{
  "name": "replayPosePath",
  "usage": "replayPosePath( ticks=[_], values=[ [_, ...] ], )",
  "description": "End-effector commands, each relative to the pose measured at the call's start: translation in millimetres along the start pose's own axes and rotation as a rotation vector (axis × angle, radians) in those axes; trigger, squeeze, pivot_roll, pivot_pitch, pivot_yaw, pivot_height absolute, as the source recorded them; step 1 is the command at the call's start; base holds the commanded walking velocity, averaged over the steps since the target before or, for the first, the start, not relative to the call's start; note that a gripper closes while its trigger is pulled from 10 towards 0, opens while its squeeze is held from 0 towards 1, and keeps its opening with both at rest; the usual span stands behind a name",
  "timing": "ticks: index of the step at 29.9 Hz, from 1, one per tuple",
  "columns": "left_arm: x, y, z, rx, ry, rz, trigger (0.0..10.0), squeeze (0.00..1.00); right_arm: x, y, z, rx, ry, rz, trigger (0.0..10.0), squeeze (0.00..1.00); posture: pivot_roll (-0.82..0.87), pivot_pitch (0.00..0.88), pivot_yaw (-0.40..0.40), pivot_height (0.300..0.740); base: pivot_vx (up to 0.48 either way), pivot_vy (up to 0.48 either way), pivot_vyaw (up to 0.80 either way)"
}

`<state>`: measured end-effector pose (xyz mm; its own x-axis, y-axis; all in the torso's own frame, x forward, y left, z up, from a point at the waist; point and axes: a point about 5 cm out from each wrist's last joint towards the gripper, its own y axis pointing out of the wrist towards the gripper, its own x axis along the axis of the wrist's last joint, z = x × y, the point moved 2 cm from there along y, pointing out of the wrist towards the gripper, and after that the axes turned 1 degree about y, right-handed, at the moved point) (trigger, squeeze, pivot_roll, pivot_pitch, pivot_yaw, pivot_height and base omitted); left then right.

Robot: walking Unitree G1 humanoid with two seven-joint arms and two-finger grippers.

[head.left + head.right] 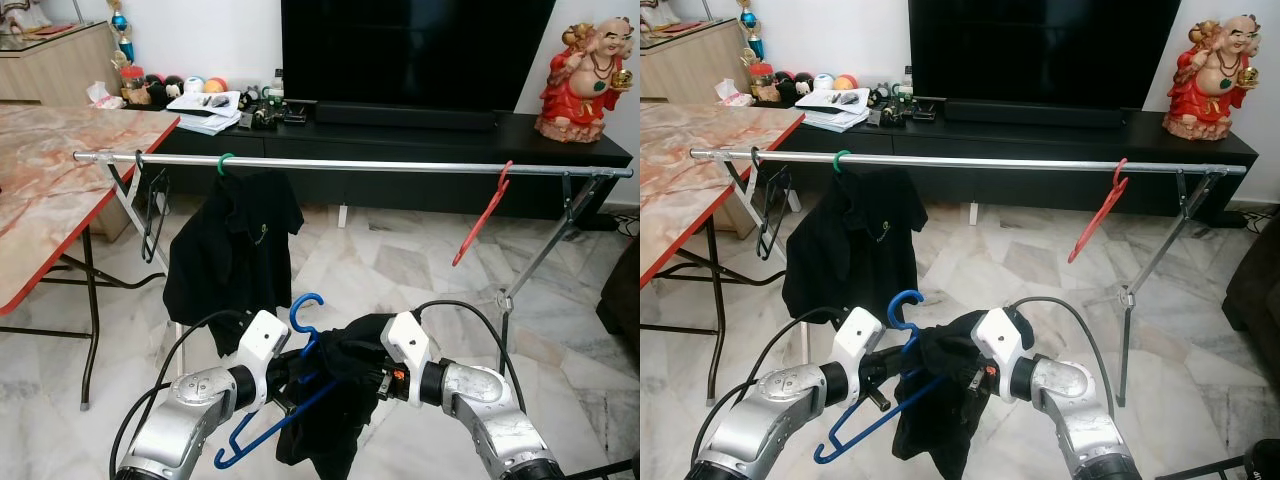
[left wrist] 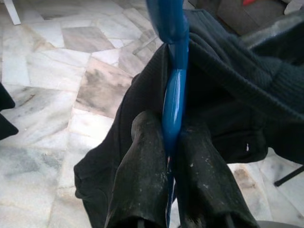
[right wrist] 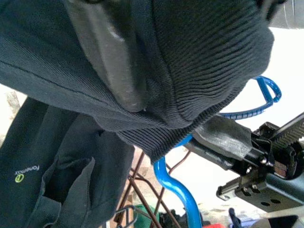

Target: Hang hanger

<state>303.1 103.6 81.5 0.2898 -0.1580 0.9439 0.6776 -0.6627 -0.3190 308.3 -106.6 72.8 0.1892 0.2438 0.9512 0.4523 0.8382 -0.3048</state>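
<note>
Blue hanger: smooth plastic, low in front of the robot and well below the rail. Hook end up, toward the rail; long axis sloping down to the robot's left. Its right half is hidden under cloth.

Black garment: ribbed knit at the collar, limp, draped over the hanger and hanging toward the floor; lower hem cut off at the frame edge.

Left tool: two worn black fingers pressed narrowly on the hanger's blue bar, cloth bunched around them.

Right tool: one scuffed finger visible against knit fabric, the rest buried in folds; whether it stands wide or narrow cannot be told.

Rail: thin bright metal tube, horizontal, on slanted legs. Carries a black wire hanger at its left end, a black shirt on a green hook, and a bare red hanger tilted near the right end.

Table: marbled top, red edge, partly cut off at left.

Floor: pale veined marble tiles.
</note>
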Motion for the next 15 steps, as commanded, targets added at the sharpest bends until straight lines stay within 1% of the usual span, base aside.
replayPosePath(
  ticks=[1,4,7,9,10,13,15],
  values=[
    [24,-1.5,11.3,0.055,0.029,-0.097,10.0,0.00,-6,2.6,8.8,0.041,-0.022,0.038,10.0,1.00,0.16,0.000,-0.044,0.740,0.000,0.000,0.00],
    [25,0.0,12.3,0.068,0.024,-0.105,10.0,0.00,-9,1.5,11.3,0.051,-0.025,0.057,10.0,1.00,0.16,0.000,-0.047,0.740,0.000,0.000,0.00],
    [26,0.1,13.2,0.081,0.020,-0.114,10.0,0.00,-19,-1.5,12.0,0.053,-0.049,0.122,10.0,1.00,0.16,0.000,-0.053,0.740,0.000,0.000,0.00],
    [26,0.1,13.5,0.084,0.019,-0.117,10.0,0.00,-21,-2.5,12.0,0.054,-0.053,0.137,10.0,1.00,0.16,0.000,-0.053,0.740,0.000,0.000,0.00],
    [26,-0.3,14.2,0.087,0.018,-0.118,10.0,0.00,-25,-3.4,13.2,0.063,-0.070,0.169,10.0,1.00,0.16,0.000,-0.053,0.740,0.000,0.000,0.00],
    [25,-1.0,16.5,0.101,0.016,-0.122,10.0,0.00,-30,-4.2,15.5,0.073,-0.078,0.193,10.0,1.00,0.16,0.002,-0.057,0.740,0.000,0.000,0.00],
    [26,-0.6,17.1,0.108,0.015,-0.127,10.0,0.00,-34,-4.7,14.2,0.056,-0.089,0.221,10.0,1.00,0.15,0.002,-0.058,0.740,0.000,0.000,0.00]
  ],
)
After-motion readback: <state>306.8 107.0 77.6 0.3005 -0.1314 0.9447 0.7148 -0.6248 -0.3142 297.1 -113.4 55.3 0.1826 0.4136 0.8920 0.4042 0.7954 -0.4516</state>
